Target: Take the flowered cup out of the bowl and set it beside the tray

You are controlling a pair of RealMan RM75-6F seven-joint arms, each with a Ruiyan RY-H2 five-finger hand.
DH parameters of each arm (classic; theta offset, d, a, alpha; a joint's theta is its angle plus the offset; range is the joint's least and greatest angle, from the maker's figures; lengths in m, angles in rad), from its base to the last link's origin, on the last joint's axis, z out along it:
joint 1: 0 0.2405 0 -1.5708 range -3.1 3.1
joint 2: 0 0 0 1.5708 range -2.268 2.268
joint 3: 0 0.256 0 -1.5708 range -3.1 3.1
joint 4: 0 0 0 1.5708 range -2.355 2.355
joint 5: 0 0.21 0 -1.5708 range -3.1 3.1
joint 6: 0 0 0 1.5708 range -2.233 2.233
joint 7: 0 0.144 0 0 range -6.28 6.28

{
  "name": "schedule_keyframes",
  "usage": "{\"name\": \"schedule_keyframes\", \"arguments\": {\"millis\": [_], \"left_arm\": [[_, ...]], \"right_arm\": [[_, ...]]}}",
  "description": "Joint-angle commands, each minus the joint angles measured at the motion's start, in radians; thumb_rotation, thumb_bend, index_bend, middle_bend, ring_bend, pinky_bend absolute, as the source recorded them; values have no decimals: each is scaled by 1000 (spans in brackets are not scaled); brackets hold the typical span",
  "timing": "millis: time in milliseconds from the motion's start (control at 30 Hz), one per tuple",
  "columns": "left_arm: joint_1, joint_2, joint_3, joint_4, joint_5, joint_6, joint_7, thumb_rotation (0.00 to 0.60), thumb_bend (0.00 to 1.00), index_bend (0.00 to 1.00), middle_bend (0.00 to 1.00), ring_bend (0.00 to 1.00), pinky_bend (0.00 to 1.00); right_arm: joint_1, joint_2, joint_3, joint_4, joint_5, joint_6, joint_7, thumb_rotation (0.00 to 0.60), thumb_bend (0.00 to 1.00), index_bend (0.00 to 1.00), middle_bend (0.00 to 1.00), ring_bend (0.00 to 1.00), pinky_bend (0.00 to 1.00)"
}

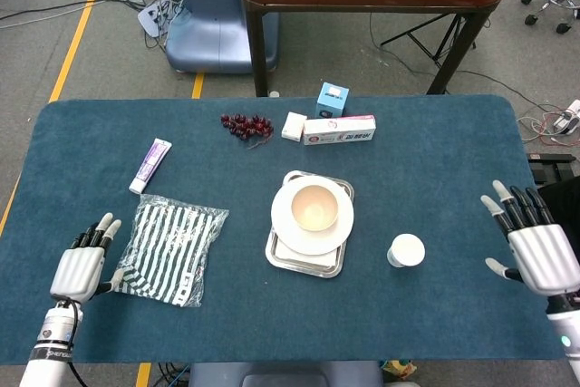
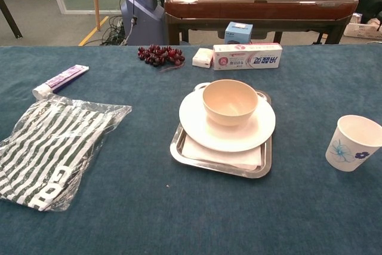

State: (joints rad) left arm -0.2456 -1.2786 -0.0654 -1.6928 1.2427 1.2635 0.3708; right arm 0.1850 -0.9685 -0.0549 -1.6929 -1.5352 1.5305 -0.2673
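Observation:
The flowered cup (image 1: 406,250) (image 2: 353,143) stands upright on the blue table, right of the metal tray (image 1: 277,259) (image 2: 179,148). On the tray sits a white plate with a cream bowl (image 1: 314,208) (image 2: 230,102), which holds nothing. My right hand (image 1: 535,246) is open with fingers spread near the table's right edge, well clear of the cup. Near the left front edge my left hand (image 1: 82,264) is open beside the striped bag. Neither hand shows in the chest view.
A striped bag (image 1: 170,249) lies at the left, with a purple tube (image 1: 150,165) behind it. Grapes (image 1: 246,125), a small white block (image 1: 293,126), a toothpaste box (image 1: 339,130) and a blue carton (image 1: 332,100) line the far side.

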Motion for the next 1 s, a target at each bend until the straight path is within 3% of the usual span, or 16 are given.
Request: {"name": "schedule_keyframes", "arguments": {"millis": [33,333,633,1000], "left_arm": [[4,10,18,5,42,8,-33,600,305,0,0,0,126],[16,20,54,-4,126,34,-52,600,305,0,0,0,126],[-24,-24,41,25,98,-31,-26,600,304,0,0,0,126],[-30,-18,48,27,119,-25,-33,600,305,0,0,0,126]], "right_arm": [[-119,-105,-24,52,-66,147,-77,600,43,0,0,0,0],[-221,-196,-40,162,-105,235,-50,600,43,0,0,0,0],[-242,-229,-18,221,-103,226,-1,600,43,0,0,0,0],[-252,-251,7,237,-101,207,24,600,43,0,0,0,0]]}}
